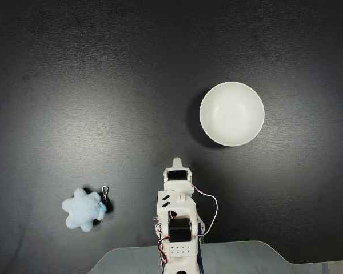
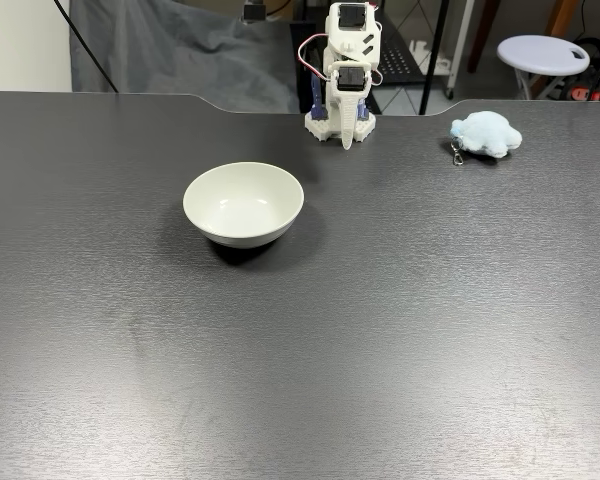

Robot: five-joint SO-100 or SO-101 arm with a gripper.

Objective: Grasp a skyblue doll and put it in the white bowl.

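On the dark desk [image 1: 103, 85] the white arm is folded up at its base, at the bottom centre of a fixed view from above, and its claw [image 1: 176, 162] points up the frame with the two fingers pressed together, holding nothing. From the front fixed view the same claw [image 2: 347, 140] hangs down with its tip near the desk surface, just in front of the base at the top centre of the frame.

At the lower left of the view from above lies the skyblue doll [image 1: 82, 209], close to the near edge of the desk, with its small metal clasp [image 1: 105, 190] at its upper right side. It is well apart from the arm. In the front view the doll [image 2: 487, 134] sits at the upper right.

To the upper right of the claw, seen from above, stands the white bowl [image 1: 232, 113], upright and with nothing inside. Wide bare desk lies between bowl, doll and arm. Behind the desk edge in the front view stands a round white stool [image 2: 542, 52].
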